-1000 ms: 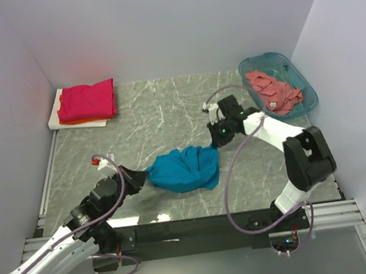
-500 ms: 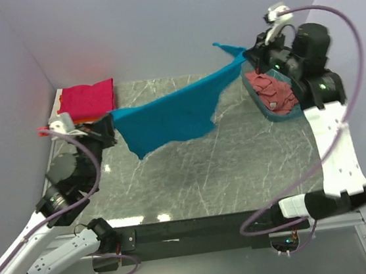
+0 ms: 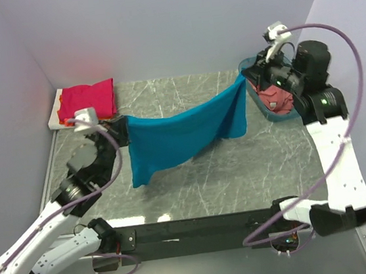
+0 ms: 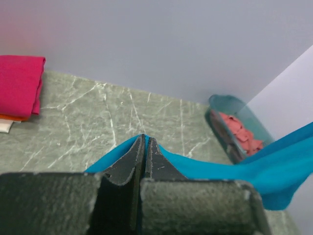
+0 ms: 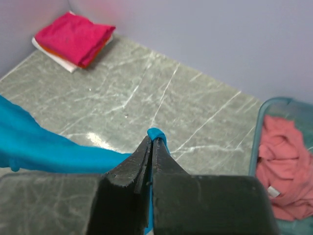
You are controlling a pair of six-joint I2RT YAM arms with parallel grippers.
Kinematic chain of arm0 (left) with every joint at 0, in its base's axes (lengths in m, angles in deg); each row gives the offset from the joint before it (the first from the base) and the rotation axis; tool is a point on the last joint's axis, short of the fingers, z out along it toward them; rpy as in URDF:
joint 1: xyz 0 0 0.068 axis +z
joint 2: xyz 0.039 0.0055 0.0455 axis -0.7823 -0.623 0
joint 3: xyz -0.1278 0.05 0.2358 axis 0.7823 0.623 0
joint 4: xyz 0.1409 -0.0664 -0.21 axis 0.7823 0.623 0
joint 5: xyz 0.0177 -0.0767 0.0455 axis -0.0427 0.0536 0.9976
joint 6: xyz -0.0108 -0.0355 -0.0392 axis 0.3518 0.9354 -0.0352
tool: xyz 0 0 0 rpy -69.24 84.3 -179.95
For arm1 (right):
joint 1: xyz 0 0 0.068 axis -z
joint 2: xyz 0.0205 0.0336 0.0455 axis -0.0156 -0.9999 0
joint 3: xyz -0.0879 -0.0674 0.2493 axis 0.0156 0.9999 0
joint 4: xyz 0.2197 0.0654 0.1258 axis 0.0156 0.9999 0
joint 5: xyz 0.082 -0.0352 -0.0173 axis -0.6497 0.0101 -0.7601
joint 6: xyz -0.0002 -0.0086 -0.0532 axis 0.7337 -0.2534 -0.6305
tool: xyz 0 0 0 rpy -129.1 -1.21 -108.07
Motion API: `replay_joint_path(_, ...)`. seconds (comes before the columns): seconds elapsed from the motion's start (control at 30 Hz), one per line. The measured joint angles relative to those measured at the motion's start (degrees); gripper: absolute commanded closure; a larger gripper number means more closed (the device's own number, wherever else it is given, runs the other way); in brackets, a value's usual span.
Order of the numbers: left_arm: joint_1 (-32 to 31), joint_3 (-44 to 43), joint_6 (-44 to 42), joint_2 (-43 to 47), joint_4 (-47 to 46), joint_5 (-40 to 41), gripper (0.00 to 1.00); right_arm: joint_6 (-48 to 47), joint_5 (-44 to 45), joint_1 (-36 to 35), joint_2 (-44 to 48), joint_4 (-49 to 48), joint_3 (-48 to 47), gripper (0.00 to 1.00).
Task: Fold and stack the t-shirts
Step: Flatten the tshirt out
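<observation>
— Hoisting the teal-blue shirt off the desk, bunched no more, sagging lower than a moment ago.
— Left gripper, right gripper?
— Both pinched tight on its ends. Counting five: one magenta shirt over one orange shirt over one white shirt, far-left corner; one salmon-pink shirt in the basket, far-right corner. Grey marbled top, plain lilac walls.

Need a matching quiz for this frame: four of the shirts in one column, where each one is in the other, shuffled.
1. teal shirt
2. magenta shirt
3. orange shirt
4. salmon shirt

A. crumpled in the basket
B. folded, on top, far left corner
C. stretched in the air between left gripper and right gripper
D. folded, under the magenta one

Pairs: 1-C, 2-B, 3-D, 4-A
</observation>
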State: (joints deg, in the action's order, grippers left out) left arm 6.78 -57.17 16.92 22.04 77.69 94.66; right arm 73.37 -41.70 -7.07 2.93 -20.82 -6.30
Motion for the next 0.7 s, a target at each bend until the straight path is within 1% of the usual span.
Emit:
replay_joint_path(0.1, 2.71, -0.76, -0.72, -5.81, -2.40, -2.12, 1.00, 0.72, 0.61, -0.20, -4.68, 0.00, -1.31, 1.00)
replay_joint_path(0.23, 11.30, -5.55, -0.90, -15.72, -4.09, -8.90, 1.00, 1.20, 2.47, -0.35, -13.42, -0.26, -7.91, 1.00)
replay_joint_path(0.3, 15.32, -9.70, -1.05, -20.13, -4.15, -11.89, 1.00, 1.53, 3.17, -0.35, -17.70, 0.46, -13.29, 1.00)
replay_joint_path(0.37, 17.92, -15.39, -1.66, -23.76, -4.37, -14.91, 1.00, 1.79, 3.91, -0.35, -21.46, 1.68, -20.26, 1.00)
replay_joint_path(0.47, 18.62, -24.33, -3.08, -26.60, -5.09, -19.56, 1.00, 2.10, 4.63, -0.31, -23.91, 2.49, -29.55, 1.00)
replay_joint_path(0.5, 18.62, -26.53, -3.54, -26.64, -5.73, -21.22, 1.00, 2.21, 4.66, -0.28, -23.74, 2.34, -31.69, 1.00)
replay_joint_path(0.57, 18.62, -28.48, -3.93, -25.24, -7.48, -23.80, 1.00, 2.27, 4.50, -0.11, -20.87, 0.87, -31.95, 1.00)
replay_joint_path(0.63, 18.62, -27.15, -3.85, -21.40, -8.94, -26.64, 1.00, 2.19, 4.09, 0.15, -15.02, -1.62, -26.75, 1.00)
replay_joint_path(0.7, 18.62, -22.53, -3.37, -16.31, -10.34, -29.18, 1.00, 1.66, 2.60, 0.37, -6.19, -3.63, -16.28, 1.00)
